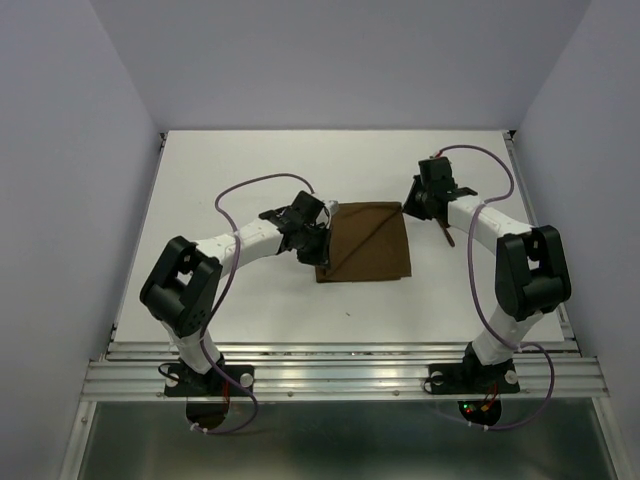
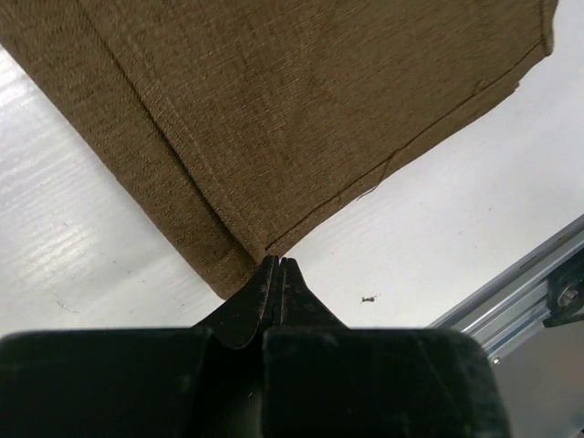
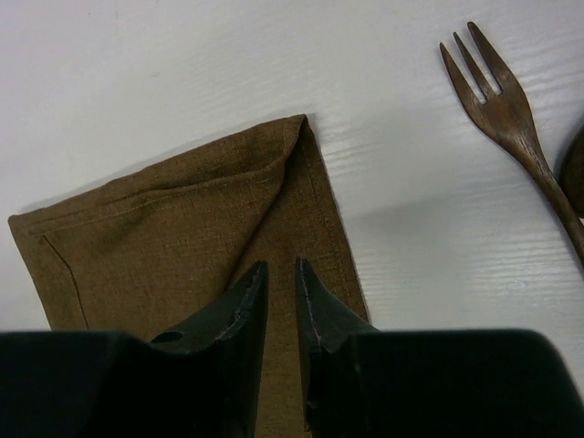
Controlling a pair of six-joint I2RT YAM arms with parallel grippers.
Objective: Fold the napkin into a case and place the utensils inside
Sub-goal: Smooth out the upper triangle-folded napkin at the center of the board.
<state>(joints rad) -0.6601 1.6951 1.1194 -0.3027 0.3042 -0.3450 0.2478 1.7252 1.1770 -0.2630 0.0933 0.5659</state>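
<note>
The dark brown napkin lies folded into a layered, roughly square shape mid-table, with a diagonal fold across it. My left gripper is at its left edge. In the left wrist view the jaws are shut, and their tips meet the corner of the napkin's upper layer. My right gripper hovers over the far right corner. Its jaws stand slightly apart above the napkin, holding nothing. The fork lies on the table to the right, and a sliver of the spoon shows beside it. No narrow case shape shows.
The utensils lie partly under the right forearm. The white table ends at a metal rail at the near edge, also seen in the left wrist view. Walls enclose the far and side edges.
</note>
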